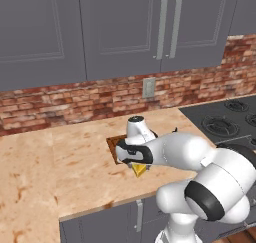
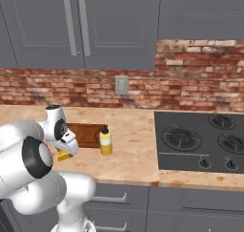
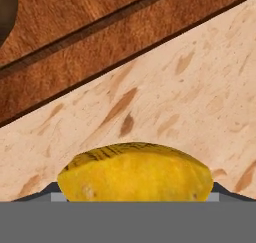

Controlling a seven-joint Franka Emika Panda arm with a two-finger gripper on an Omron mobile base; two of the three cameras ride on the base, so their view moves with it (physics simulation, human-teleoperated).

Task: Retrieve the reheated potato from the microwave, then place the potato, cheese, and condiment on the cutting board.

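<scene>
A simulated kitchen counter [image 2: 138,131] runs beneath a brick wall and grey cabinets. The white arm bends low over the counter's front edge, its gripper [image 3: 135,197] set around the yellow cheese [image 3: 135,173], whose wedge fills the space between the two fingertips; the jaws appear clamped against it. The cheese sits on the counter just beside the front edge of the dark wooden cutting board [image 2: 88,133]. The yellow condiment [image 2: 106,142] bottle stands upright at the board's right end. A black cooktop [image 2: 205,140] lies at the counter's right.
</scene>
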